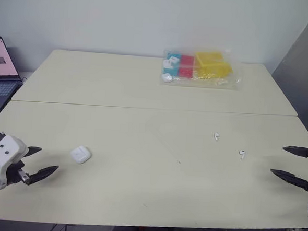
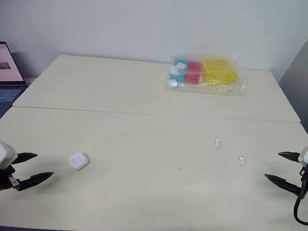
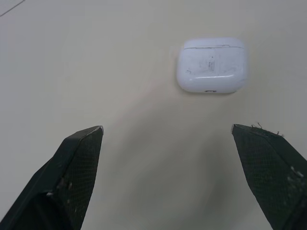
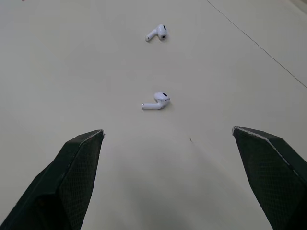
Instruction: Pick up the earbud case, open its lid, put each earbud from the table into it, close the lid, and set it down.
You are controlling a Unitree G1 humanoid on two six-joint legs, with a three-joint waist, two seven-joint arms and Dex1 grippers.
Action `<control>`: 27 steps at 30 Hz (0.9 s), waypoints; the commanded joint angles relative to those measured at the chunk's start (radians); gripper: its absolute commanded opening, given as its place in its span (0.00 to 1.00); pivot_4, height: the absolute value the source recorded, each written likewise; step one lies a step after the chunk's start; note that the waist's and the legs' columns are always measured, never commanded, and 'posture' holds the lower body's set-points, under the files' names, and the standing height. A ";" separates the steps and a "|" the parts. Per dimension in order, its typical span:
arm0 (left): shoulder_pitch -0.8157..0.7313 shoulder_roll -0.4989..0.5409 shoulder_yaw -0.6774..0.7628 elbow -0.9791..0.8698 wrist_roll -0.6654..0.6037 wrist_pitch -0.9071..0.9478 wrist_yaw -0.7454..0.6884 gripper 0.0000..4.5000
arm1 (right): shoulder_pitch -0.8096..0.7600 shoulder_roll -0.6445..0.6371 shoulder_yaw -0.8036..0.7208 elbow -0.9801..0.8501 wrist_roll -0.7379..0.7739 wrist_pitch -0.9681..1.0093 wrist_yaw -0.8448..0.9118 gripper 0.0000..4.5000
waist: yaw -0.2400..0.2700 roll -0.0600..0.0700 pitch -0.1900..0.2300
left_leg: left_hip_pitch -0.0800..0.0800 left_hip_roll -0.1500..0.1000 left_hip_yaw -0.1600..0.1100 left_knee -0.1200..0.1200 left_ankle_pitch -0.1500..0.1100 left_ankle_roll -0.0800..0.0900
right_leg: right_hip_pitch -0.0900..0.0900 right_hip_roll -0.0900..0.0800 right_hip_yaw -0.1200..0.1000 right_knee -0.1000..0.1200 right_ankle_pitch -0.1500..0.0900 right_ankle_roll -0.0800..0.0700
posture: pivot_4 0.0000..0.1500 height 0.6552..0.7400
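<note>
Case lay shut near worktop left edge, faced by spread left hand; right hand spread toward earbuds, nothing gripped.

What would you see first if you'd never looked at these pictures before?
The clear plastic bag of yellow, red and blue pieces at the far side of the pale table is the brightest thing. Nearer, a small white rounded earbud case lies with its lid shut just ahead of the left gripper, and two tiny white earbuds lie apart before the right gripper; both sets of jaws stand open.
</note>
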 commanded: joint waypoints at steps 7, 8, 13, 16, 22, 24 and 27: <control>0.010 0.009 0.031 -0.010 -0.049 0.025 -0.037 0.99 | -0.024 -0.006 -0.028 -0.021 0.044 0.056 0.008 1.00 | 0.001 0.000 0.000 | 0.000 0.000 -0.001 0.000 0.000 0.000 | 0.000 0.000 -0.001 0.000 0.000 0.000 | 1.00 1.00; 0.007 0.011 0.031 -0.010 -0.052 0.028 -0.037 0.99 | -0.028 -0.006 -0.025 -0.021 0.039 0.046 0.005 1.00 | 0.001 0.000 0.000 | 0.000 0.000 -0.001 0.000 0.000 0.000 | 0.000 0.000 -0.001 0.000 0.000 0.000 | 1.00 1.00; 0.006 0.021 0.031 -0.009 -0.054 0.033 -0.049 0.99 | -0.035 -0.001 -0.015 -0.017 0.019 0.001 -0.005 1.00 | 0.001 0.000 0.000 | 0.000 0.000 -0.001 0.000 0.000 0.000 | 0.000 0.000 -0.001 0.000 0.000 0.000 | 1.00 1.00; 0.000 0.021 0.032 -0.016 -0.064 0.050 -0.050 0.99 | -0.036 -0.001 -0.002 0.004 -0.018 -0.053 -0.014 1.00 | 0.001 0.000 0.000 | 0.000 0.000 -0.001 0.000 0.000 0.000 | 0.000 0.000 -0.001 0.000 0.000 0.000 | 1.00 1.00; -0.065 0.009 -0.039 -0.015 -0.041 0.058 -0.020 0.99 | -0.071 -0.014 0.024 -0.083 0.041 0.001 0.008 1.00 | 0.001 0.000 0.000 | 0.000 0.000 -0.001 0.000 0.000 0.000 | 0.000 0.000 -0.001 0.000 0.000 0.000 | 1.00 1.00; -0.084 -0.006 -0.061 -0.029 -0.051 0.075 -0.013 0.99 | -0.081 -0.017 0.037 -0.138 0.063 0.028 0.017 1.00 | 0.001 0.001 0.000 | 0.001 0.000 -0.001 0.000 0.000 0.000 | 0.000 0.000 0.000 0.001 0.000 0.000 | 1.00 1.00; -0.097 -0.009 -0.075 -0.031 -0.053 0.079 -0.009 0.99 | -0.086 -0.024 0.044 -0.205 0.100 0.082 0.021 1.00 | 0.000 0.001 0.000 | 0.000 0.000 -0.001 0.000 0.000 0.000 | 0.000 0.000 -0.001 0.001 0.000 0.000 | 1.00 1.00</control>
